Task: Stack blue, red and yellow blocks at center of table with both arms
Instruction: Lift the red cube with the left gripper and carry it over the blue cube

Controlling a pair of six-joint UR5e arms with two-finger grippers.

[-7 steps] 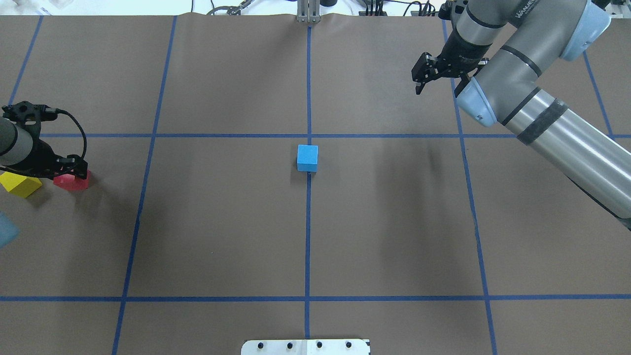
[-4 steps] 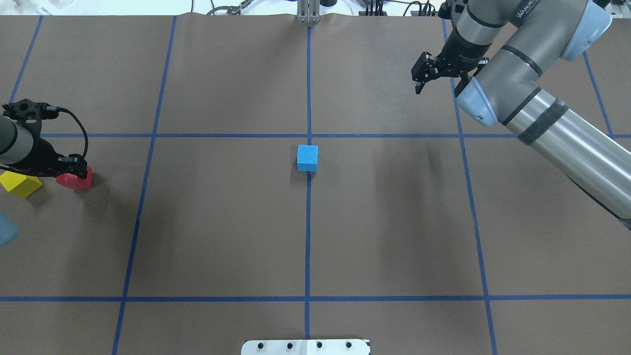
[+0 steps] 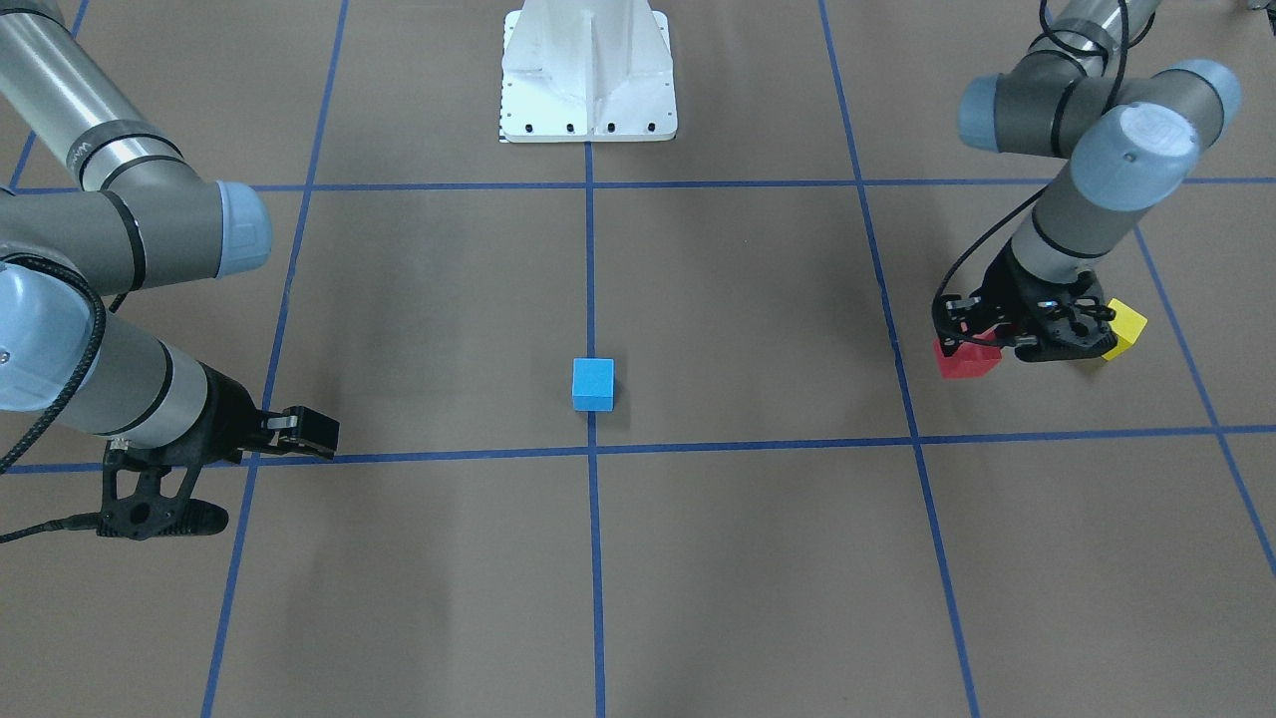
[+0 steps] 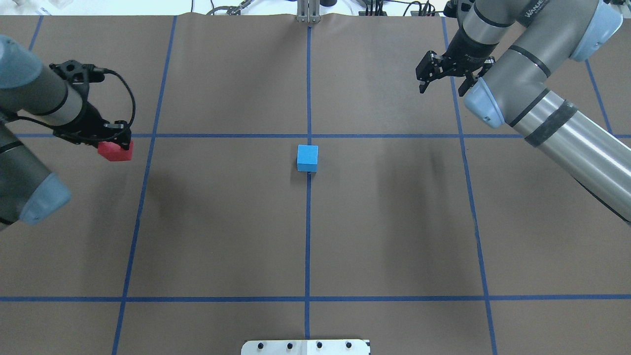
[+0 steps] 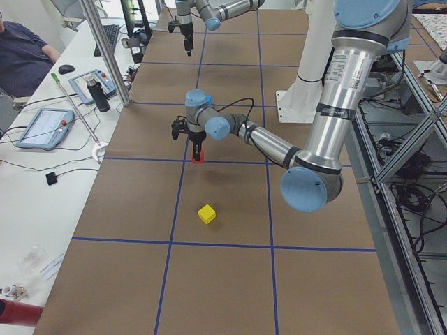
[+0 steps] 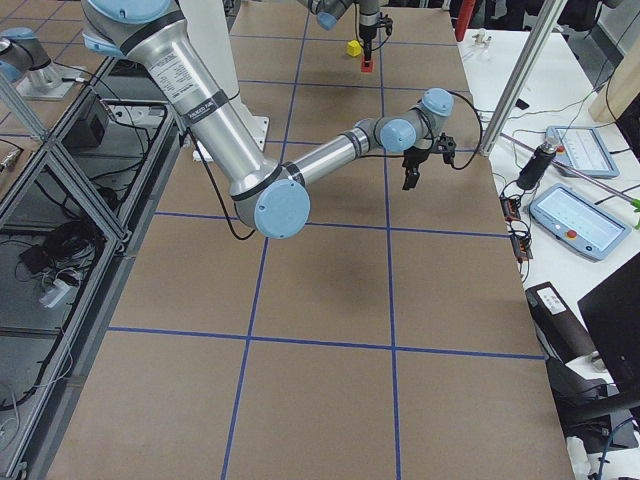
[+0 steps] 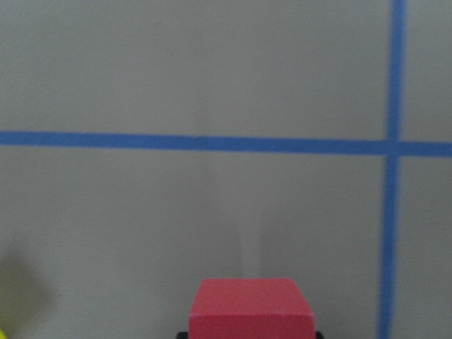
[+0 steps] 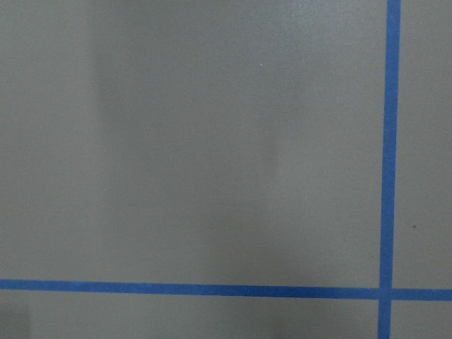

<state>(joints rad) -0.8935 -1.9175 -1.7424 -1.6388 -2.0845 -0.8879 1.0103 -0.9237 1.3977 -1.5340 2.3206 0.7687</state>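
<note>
Up and inward has come the left claw (image 4: 112, 141), clenched on the red block (image 4: 115, 152), which now hangs off the surface (image 4: 222, 222) just left of the left-hand tape line. Left behind, the yellow block (image 5: 206, 213) sits alone at the left end. A blue block (image 4: 307, 158) rests on the middle tape line, just on the near side of the centre crossing (image 4: 309, 135). Over at the far right the right claw (image 4: 442, 88) hovers, fingers spread and released.

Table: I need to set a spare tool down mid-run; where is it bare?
Bare: both squares flanking the centre line between the blue block and the white base plate. Crowded: the robot's left end, where the left pincer holds the red block and the yellow block lies.
</note>
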